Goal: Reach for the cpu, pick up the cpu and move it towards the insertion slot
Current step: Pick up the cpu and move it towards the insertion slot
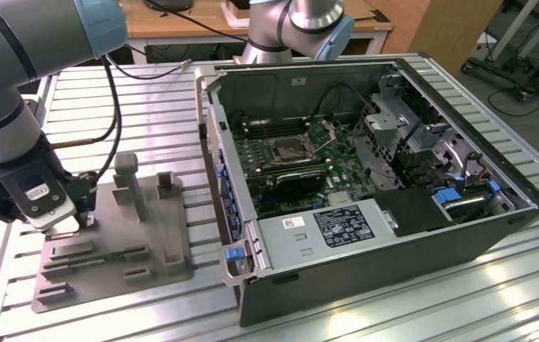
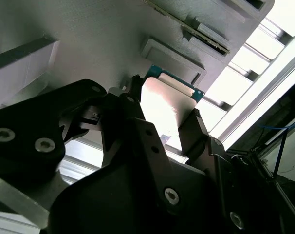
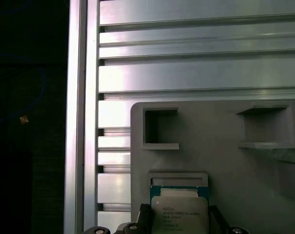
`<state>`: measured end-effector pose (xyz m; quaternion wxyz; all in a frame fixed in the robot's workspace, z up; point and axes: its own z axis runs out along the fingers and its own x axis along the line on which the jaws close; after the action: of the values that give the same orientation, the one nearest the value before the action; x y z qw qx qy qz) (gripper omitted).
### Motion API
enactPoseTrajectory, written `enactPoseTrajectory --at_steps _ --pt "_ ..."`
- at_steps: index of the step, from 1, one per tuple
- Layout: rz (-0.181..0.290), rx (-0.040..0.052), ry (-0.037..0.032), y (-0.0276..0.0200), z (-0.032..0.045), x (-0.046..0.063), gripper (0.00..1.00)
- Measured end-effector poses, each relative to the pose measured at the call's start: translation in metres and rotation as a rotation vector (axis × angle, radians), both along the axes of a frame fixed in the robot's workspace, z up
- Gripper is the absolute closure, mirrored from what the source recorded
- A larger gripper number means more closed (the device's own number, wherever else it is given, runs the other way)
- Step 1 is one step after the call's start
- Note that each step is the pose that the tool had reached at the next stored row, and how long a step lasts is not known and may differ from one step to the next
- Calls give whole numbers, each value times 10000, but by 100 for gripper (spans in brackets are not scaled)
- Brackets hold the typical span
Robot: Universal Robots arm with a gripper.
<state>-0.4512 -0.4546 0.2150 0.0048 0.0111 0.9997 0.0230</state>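
pincer (image 2: pixel 165 107) pinching cpu (image 3: pixel 179 214) by its edges, at grey fixture plate (image 3: pixel 225 161), lid print unreadable

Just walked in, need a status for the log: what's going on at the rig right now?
One arm's gripper is low over the grey plastic fixture plate, straddling the small square silvery-topped cpu next to a raised block of the plate. It has clamped the chip by its edges. The square metal-framed insertion slot, inside the open black computer case, lies off to the exterior view's right.
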Motion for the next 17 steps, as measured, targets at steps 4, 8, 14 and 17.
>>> enactPoseTrajectory --at_steps 4,8,14,17 --pt "0 -1 2 0 13 0 46" --pt "0 0 0 0 34 0 46" --pt "0 -1 -1 0 70 0 46" --pt "0 1 -3 0 78 0 46"
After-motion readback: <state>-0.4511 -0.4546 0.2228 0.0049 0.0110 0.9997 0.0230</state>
